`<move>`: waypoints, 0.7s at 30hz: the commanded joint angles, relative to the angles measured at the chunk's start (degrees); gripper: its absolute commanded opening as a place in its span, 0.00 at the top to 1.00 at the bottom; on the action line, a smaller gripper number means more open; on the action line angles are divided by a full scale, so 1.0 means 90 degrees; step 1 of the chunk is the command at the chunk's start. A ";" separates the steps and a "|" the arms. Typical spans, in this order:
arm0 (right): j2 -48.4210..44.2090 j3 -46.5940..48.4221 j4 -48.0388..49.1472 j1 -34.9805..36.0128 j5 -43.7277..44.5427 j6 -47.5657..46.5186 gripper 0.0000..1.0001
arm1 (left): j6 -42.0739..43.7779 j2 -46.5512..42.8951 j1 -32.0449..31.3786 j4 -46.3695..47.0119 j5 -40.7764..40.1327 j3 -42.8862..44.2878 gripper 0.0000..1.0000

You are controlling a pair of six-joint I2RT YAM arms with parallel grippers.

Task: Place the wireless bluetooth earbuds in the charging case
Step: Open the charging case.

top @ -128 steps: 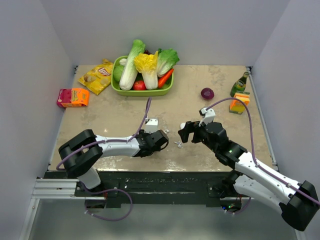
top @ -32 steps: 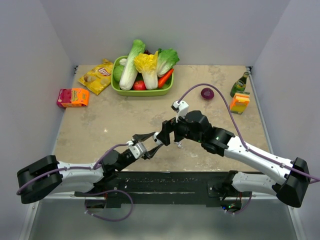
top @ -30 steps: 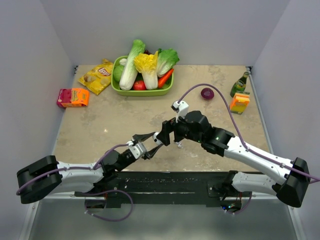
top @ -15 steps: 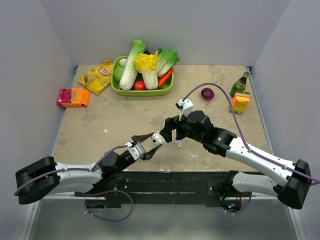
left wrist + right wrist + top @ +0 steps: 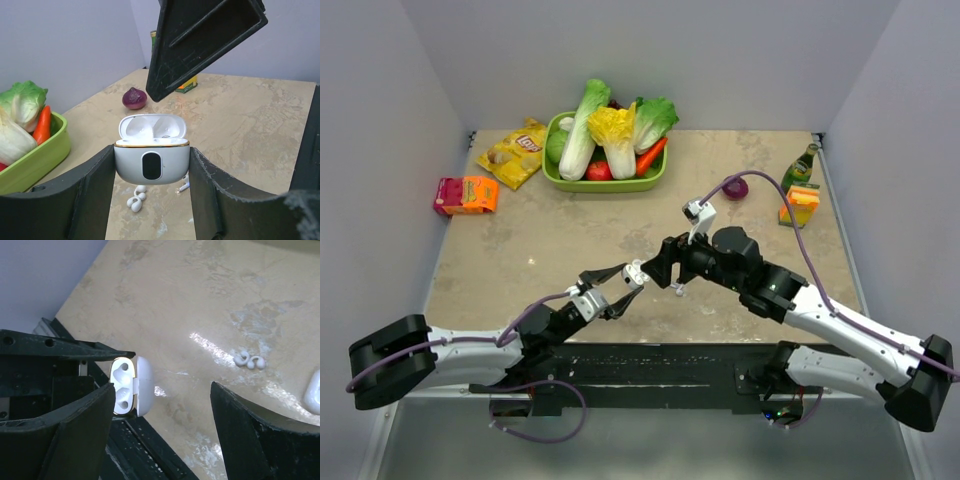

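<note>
Over beige table (image 5: pixel 540 250), left gripper (image 5: pixel 620 285) clamps the charging case (image 5: pixel 152 165); right gripper (image 5: pixel 663 270) hovers alongside, spread.

Four earbuds (image 5: pixel 135 200) (two loose pairs), two charging cases (image 5: pixel 152 165), one onion (image 5: pixel 734 187), one bottle (image 5: pixel 801 167).

Charging case (image 5: pixel 152 162) between left claw (image 5: pixel 152 172) fingers above table (image 5: pixel 250 125), earbuds (image 5: pixel 134 201) on table beneath, right claw (image 5: pixel 660 272) beyond it

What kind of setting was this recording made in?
Probably a lab test cell, not a home: plain grey walls box in a beige marbled tabletop, with staged props such as a green plastic tray of vegetables.
</note>
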 commanded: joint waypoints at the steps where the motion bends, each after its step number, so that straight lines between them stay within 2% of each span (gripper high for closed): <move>1: 0.0102 0.0014 0.0637 -0.0090 -0.0795 0.0417 0.22 | 0.0135 -0.0135 -0.0049 0.0730 -0.0045 -0.0074 1.00; 15: 0.0502 -0.0210 0.1369 -0.0501 -0.1704 0.1061 0.40 | 0.0223 -0.0253 -0.0136 0.0945 -0.0074 -0.0191 1.00; 21: 0.0610 -0.0201 0.1448 -0.0520 -0.1832 0.1082 0.43 | 0.0262 -0.0223 -0.0156 0.0965 -0.0094 -0.0191 1.00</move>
